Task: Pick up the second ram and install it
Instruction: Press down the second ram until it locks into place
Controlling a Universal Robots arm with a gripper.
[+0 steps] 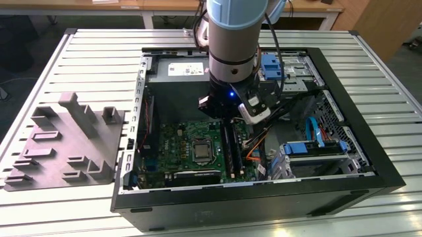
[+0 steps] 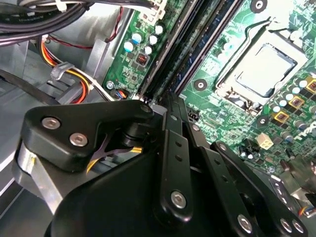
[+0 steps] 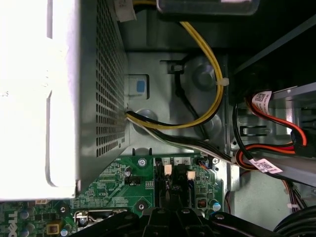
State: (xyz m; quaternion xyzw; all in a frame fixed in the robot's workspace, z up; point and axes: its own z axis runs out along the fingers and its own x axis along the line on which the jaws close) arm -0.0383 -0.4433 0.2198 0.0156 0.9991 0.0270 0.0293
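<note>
In the second wrist view the gripper (image 2: 170, 101) fills the foreground, its black linkages converging on a narrow tip at the near end of the RAM slots (image 2: 197, 47). The fingers (image 2: 173, 148) appear drawn together; whether they clamp anything cannot be told. A dark stick, taken to be the second ram (image 2: 180, 54), stands edge-up in a slot running away from the tip, with the tip right at its end. Beyond the slots lies the CPU socket (image 2: 264, 69) on the green motherboard (image 2: 227, 98).

In the first wrist view the fingers (image 3: 173, 219) sit over the slot ends, with the perforated power supply (image 3: 106, 84) and a yellow cable bundle (image 3: 207, 69) behind.

In the exterior view the arm (image 1: 232, 44) descends near vertical into the open case (image 1: 356, 163), gripper (image 1: 228, 118) low over the ram (image 1: 229, 148). The purple-grey tray (image 1: 66, 143) lies well apart at the exterior view's left on the table (image 1: 99, 54).
</note>
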